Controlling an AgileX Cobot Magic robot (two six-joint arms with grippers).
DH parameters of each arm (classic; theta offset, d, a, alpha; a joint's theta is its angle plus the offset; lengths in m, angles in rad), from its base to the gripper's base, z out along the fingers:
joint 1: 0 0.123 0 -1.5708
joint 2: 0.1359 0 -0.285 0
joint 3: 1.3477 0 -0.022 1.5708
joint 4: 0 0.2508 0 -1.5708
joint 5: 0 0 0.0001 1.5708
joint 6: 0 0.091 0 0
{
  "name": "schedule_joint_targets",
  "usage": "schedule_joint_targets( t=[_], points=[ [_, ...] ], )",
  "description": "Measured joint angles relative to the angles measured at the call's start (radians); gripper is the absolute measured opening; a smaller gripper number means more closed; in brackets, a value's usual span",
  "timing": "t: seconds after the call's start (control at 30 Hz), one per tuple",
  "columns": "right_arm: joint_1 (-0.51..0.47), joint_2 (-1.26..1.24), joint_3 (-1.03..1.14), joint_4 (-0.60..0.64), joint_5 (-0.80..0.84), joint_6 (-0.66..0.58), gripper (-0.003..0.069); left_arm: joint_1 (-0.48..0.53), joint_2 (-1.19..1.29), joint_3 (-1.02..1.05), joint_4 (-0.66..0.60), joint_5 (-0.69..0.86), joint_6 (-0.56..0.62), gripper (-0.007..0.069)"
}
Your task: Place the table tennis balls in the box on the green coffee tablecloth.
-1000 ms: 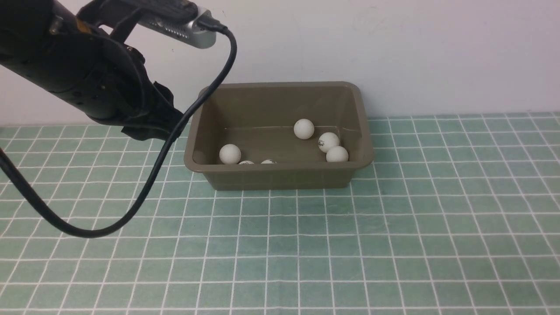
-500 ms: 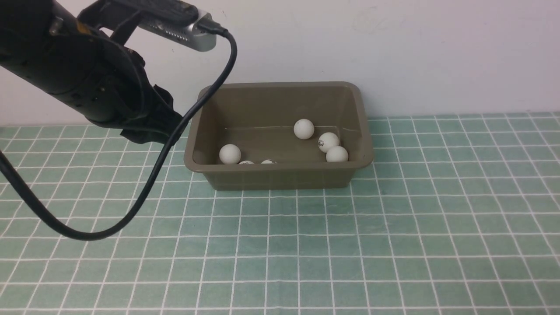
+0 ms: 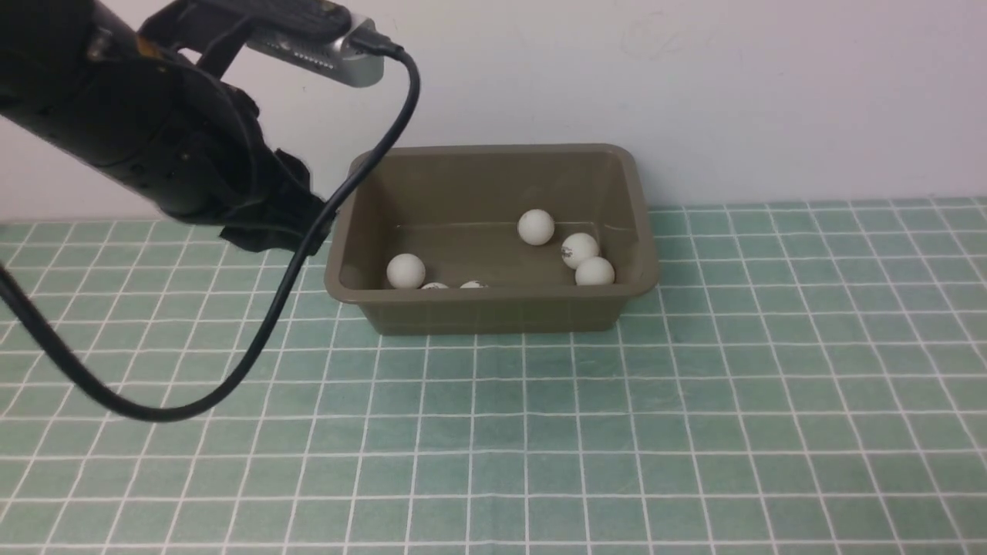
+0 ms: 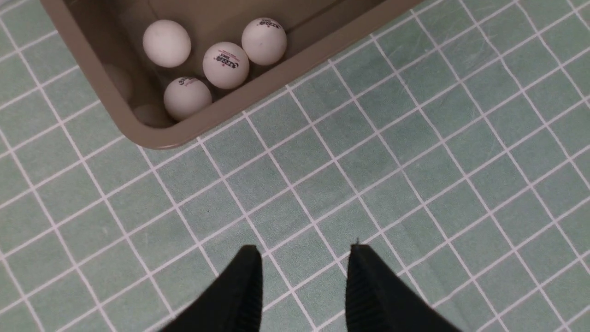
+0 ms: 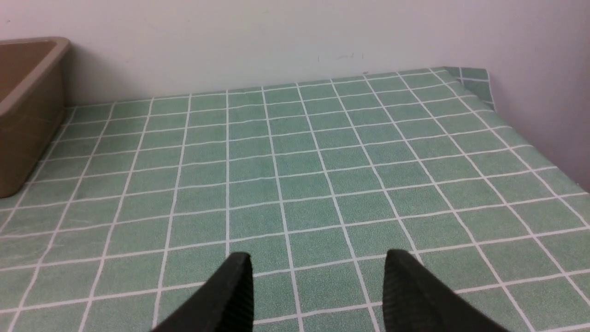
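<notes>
Beside the box point(image 3: 493, 308), the left arm point(image 3: 154, 146) has edged rightward.

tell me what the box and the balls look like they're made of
The box: probably molded plastic, olive-brown, smooth with a soft sheen, rounded corners and a flared rim. The balls: matte white, likely celluloid or plastic, some with small printed logos.

We see the box point(image 3: 493, 308) on the green coffee tablecloth point(image 3: 694, 432), just ahead and to the right of our left gripper point(image 4: 304, 251), which hangs over bare cloth. The table tennis balls point(image 4: 226, 64) lie inside the box; four cluster in the corner nearest that gripper. From our right gripper point(image 5: 318, 260), the box sits well off to the left, against the wall point(image 5: 276, 41)
</notes>
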Motion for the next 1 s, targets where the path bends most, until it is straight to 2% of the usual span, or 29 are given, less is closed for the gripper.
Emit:
schedule_joint_targets(
  t=[0.27, 0.43, 0.73, 0.87, 1.0],
  points=[
    [0.000, 0.000, 0.000, 0.000, 0.000, 0.000, 0.0356, 0.000, 0.000, 0.000, -0.002, -0.008, 0.011, 0.0237],
    [0.000, 0.000, 0.000, 0.000, 0.000, 0.000, 0.0356, 0.001, -0.004, 0.011, 0.008, -0.082, 0.033, 0.0237],
    [0.000, 0.000, 0.000, 0.000, 0.000, 0.000, 0.0356, 0.015, -0.094, 0.196, 0.001, -0.419, 0.045, 0.0237],
    [0.000, 0.000, 0.000, 0.000, 0.000, 0.000, 0.0356, 0.077, -0.178, 0.334, -0.040, -0.521, 0.046, 0.0237],
    [0.000, 0.000, 0.000, 0.000, 0.000, 0.000, 0.0356, 0.205, -0.308, 0.527, -0.136, -0.576, 0.046, 0.0237]
  ],
)
